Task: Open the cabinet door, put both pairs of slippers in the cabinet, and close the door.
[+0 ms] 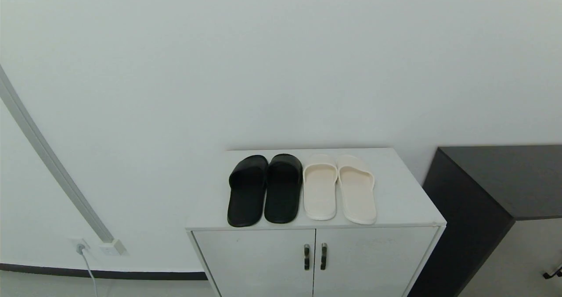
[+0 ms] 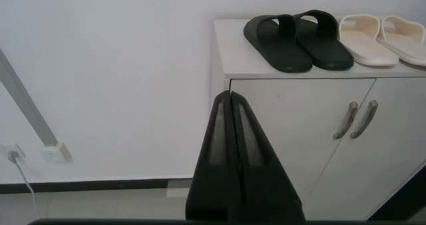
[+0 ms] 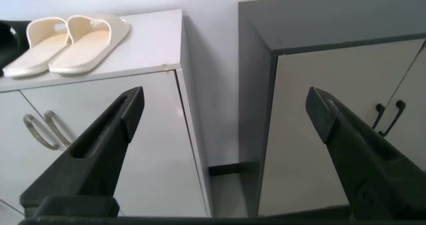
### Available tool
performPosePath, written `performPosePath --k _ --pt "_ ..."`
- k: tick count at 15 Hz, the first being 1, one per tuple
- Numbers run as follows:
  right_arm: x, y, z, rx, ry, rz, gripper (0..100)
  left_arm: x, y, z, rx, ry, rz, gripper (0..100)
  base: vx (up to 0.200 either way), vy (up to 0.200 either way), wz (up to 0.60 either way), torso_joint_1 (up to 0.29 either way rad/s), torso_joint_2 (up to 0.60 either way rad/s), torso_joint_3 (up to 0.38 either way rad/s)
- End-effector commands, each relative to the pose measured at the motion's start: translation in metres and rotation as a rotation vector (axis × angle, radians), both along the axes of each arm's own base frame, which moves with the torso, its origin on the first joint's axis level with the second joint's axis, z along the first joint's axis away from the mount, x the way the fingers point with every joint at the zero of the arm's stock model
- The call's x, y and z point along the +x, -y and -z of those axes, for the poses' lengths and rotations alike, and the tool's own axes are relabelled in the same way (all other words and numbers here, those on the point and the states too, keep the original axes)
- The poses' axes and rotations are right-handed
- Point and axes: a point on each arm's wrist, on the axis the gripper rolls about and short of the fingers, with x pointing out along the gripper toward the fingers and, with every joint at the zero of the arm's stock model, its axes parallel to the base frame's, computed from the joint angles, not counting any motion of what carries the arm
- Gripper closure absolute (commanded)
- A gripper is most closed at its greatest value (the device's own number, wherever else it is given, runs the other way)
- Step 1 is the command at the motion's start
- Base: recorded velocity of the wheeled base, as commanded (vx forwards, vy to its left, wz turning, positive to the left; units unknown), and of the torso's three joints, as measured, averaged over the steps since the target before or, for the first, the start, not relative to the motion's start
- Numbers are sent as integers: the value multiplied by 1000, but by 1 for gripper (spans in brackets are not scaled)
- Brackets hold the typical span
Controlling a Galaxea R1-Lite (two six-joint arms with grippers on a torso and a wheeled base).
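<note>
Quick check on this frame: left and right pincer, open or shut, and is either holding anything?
Left pincer: closed, fingers pressed together, holding nothing.
Right pincer: open wide, holding nothing.

Bright, soft, even light. The black slippers (image 1: 264, 191) cast only faint shadows on the cabinet (image 1: 404, 196) top. Left of the cabinet, the wall conduit (image 1: 49, 156) bows slightly.

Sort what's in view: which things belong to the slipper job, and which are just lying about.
For the job: black slippers, cream slippers, white cabinet, door handles.
Lying about: dark cabinet, wall socket, grey wall strip.
</note>
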Motion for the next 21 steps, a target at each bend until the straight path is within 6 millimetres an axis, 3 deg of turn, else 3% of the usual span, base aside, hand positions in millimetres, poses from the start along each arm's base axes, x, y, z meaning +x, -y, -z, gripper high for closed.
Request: performPosePath --k 1,7,8,9,10,12,14,15,16,18,21 --pt "0 0 -1 -11 1 -2 0 0 0 0 0 -1 0 100 0 0 0 0 0 0" --pt "0 0 -2 -60 3 -11 0 0 0 0 -1 -1 0 100 0 0 0 0 0 0" --pt "-2 -1 -12 -49 52 -25 0 0 0 0 -3 -1 0 100 0 0 0 0 0 0" --pt "-7 0 -64 77 137 -81 0 0 0 0 -1 -1 1 100 0 0 0 0 0 0" --pt "-4 1 -84 143 101 -105 0 0 0 0 -1 -3 1 100 0 0 0 0 0 0" --pt "35 -2 -60 41 -264 -131 0 0 0 0 -1 -1 1 100 0 0 0 0 0 0" --pt "71 -10 -49 55 -356 -258 0 0 0 0 0 -1 1 100 0 0 0 0 0 0" --pt "79 -12 -51 62 -362 -272 0 0 0 0 0 -1 1 100 0 0 0 0 0 0" --pt "112 -25 -56 78 -407 -345 0 0 0 0 0 -1 3 100 0 0 0 0 0 0" --pt "147 -50 -65 91 -418 -388 0 0 0 0 -1 -1 1 100 0 0 0 0 0 0" --pt "182 -99 -85 118 -368 -423 0 0 0 0 -1 -1 1 100 0 0 0 0 0 0"
